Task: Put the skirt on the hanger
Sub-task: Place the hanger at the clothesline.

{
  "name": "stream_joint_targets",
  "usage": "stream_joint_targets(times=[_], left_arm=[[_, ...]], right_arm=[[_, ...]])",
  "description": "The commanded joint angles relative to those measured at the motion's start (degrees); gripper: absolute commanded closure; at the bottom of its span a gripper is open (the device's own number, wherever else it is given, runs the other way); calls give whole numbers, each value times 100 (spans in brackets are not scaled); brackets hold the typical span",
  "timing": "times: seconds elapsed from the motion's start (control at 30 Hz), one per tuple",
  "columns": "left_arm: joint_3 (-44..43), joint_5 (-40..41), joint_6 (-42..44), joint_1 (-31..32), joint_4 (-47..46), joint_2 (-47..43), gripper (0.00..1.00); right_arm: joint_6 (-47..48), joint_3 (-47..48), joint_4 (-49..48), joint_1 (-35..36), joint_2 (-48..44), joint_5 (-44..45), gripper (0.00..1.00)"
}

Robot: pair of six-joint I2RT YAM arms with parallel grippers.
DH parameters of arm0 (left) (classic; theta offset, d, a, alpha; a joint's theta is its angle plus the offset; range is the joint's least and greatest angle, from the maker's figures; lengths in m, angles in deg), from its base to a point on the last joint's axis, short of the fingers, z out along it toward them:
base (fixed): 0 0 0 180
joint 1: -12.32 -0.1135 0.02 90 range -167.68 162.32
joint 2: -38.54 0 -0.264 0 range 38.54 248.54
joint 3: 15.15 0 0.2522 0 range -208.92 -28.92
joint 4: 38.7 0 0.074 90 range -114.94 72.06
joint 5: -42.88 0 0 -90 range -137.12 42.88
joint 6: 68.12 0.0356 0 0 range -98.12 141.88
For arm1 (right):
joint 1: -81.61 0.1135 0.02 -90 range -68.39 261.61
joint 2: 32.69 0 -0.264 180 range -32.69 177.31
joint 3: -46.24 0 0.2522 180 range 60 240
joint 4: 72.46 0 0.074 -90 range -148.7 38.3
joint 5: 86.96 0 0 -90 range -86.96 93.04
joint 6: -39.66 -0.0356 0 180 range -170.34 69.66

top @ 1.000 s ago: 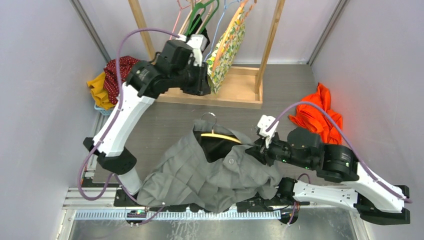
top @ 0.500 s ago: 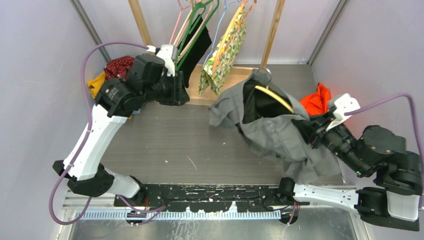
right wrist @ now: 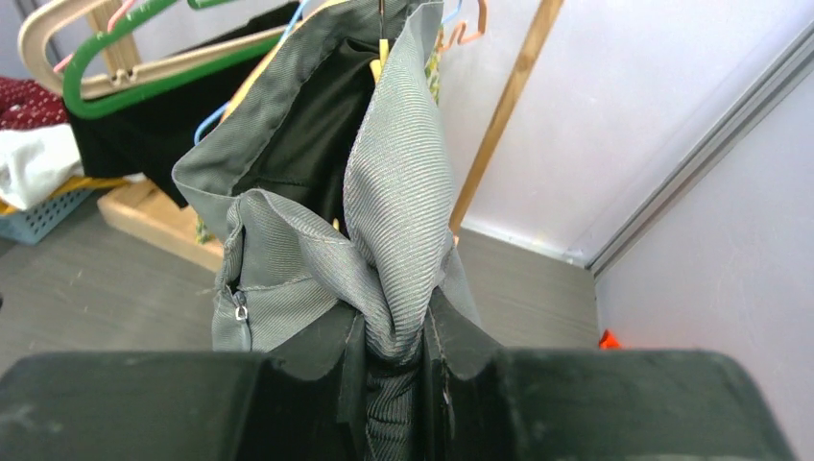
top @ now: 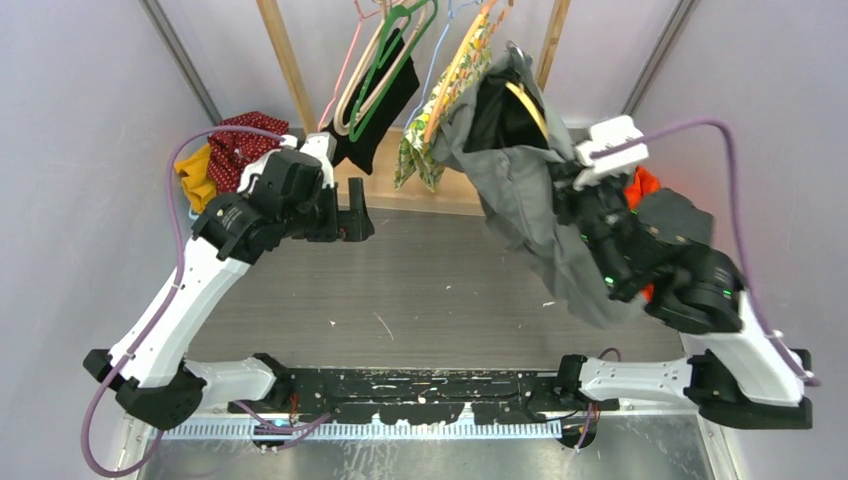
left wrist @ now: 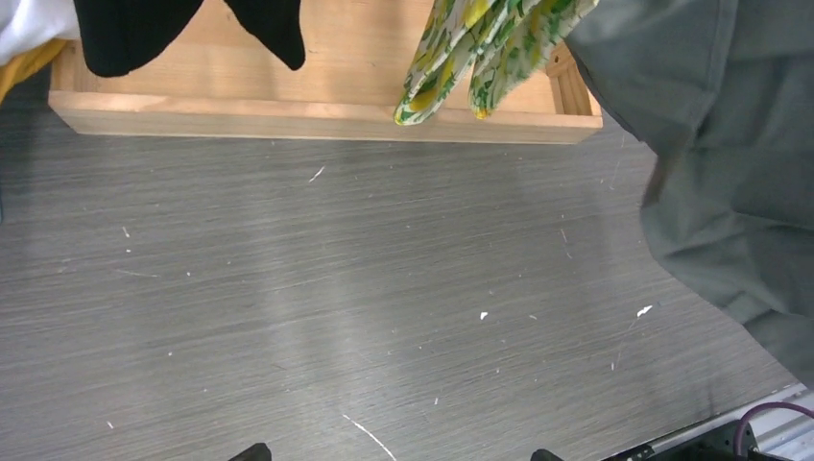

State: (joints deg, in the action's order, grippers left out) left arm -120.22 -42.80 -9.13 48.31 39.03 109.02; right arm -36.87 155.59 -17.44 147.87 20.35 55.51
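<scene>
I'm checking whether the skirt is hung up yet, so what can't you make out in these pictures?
- Rail: beyond the top edge in the top and right wrist views, so whether the hanger hangs on it is unclear.
- Right gripper: in the top view, buried under the skirt.
- Left gripper: left wrist view shows only its tips at the bottom edge.
- Orange cloth: mostly behind the right arm.

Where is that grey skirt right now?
In the top view the grey skirt hangs in the air on the right, pinched by the right gripper, up by the wooden rack beside the floral garment.
</scene>
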Motion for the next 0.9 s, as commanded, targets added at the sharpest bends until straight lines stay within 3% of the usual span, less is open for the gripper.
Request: stream_joint_targets(times=[0.0,0.13,0.27,0.4,0.57,0.87], left_arm=[[434,-239,-167,-35,-624,-360,0],[870,-374,-233,-31,-732,-585,0],[1136,-456,-283,-30,-806,-792,1],[1284,-499,-310,-31,-828,-943,1],[1387,-518,-317,-31,-866,-989,1],[1557,-522,-398,-31,-922,-1060,0]], right_arm=[[740,603,-2299,1,665,490,99],[842,1199,-2499,-180,1358,761,99],[298,1697,-2104,-914,1797,412,99],[-272,1782,-1670,-1342,1722,-38,99],[-249,1572,-1722,-1607,1576,-60,99],[-1106,2119,-1192,-3312,2196,-1622,99]])
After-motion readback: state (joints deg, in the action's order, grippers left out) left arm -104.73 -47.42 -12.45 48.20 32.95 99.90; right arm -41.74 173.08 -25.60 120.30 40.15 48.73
